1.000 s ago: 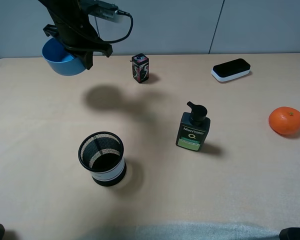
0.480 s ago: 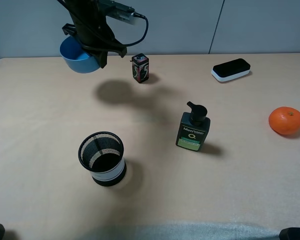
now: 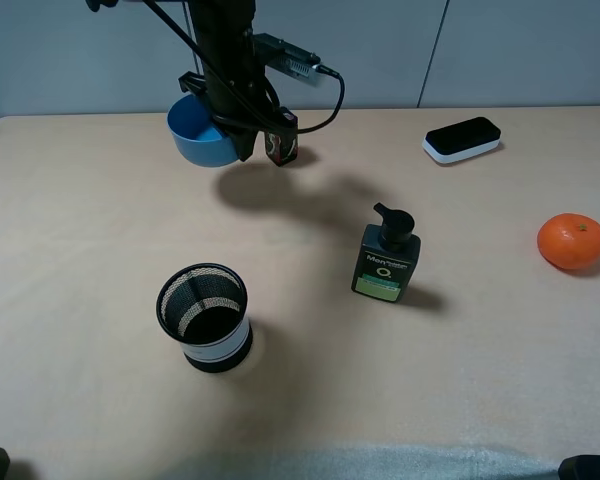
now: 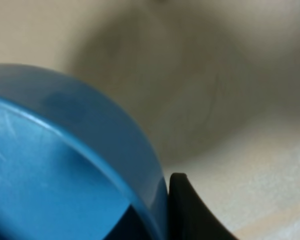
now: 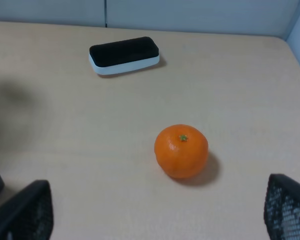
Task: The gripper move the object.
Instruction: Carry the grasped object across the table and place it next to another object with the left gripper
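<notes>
Exterior high view: the left tool [image 3: 238,135] is up at the far side of the bench [image 3: 80,250], pinching the blue bowl [image 3: 202,135] by its rim on the side nearest the small box [image 3: 282,140]. The bowl hangs upright with its opening upward. A soft shadow [image 3: 280,190] lies on the bench apart from it, so I judge the bowl to be clear of the surface and carried, not resting.

Left wrist view: the bowl's wall [image 4: 65,165] fills much of the picture, with one dark finger [image 4: 187,210] pressed against its outside. The opposing finger is visible inside the rim, and the grip reads as firm.

Right wrist view: the right tool [image 5: 157,210] is spread wide with nothing between its fingers, idle near the orange [image 5: 181,150] and the eraser block [image 5: 124,55].

Status, as a judgement:
- Pick-up and lift are done — the bowl is in the grasp and off the bench.
- Carrying appears to be under way; the set-down and the release are left.
- The task names no destination, so the end point cannot be told.

Hazard noted: the tool and its cable sit just beside the small box — contact is possible if it descends here. The pump bottle [image 3: 385,260] and mesh cup [image 3: 205,318] are well apart from the bowl.
</notes>
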You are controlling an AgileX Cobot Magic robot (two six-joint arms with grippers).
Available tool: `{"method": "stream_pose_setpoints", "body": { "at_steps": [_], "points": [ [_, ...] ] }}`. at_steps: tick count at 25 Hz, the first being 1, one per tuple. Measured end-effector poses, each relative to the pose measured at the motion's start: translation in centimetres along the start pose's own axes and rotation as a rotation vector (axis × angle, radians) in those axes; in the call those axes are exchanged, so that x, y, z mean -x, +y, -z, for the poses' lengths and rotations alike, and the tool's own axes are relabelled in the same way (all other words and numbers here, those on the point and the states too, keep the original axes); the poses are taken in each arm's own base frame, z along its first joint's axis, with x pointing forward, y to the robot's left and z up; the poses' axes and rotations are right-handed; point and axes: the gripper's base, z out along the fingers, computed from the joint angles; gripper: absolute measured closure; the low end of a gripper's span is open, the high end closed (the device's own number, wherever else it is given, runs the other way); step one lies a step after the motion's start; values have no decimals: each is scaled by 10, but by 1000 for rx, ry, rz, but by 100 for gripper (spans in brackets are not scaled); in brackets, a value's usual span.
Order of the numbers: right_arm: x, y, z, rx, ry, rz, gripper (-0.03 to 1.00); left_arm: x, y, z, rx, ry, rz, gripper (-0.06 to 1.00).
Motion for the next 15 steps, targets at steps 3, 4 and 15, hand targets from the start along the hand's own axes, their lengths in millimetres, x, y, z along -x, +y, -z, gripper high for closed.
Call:
{"method": "stream_pose_setpoints", "body": {
  "at_steps": [3, 4, 15],
  "points": [
    [0, 0, 0, 0, 0, 0, 33, -2, -2, -10, -1, 31, -5, 92],
    [0, 0, 0, 0, 0, 0, 33, -3, -2, -13, 0, 38, -6, 92],
    [0, 0, 0, 0, 0, 0, 33, -6, -5, -48, -5, 74, -18, 92]
  ]
}}
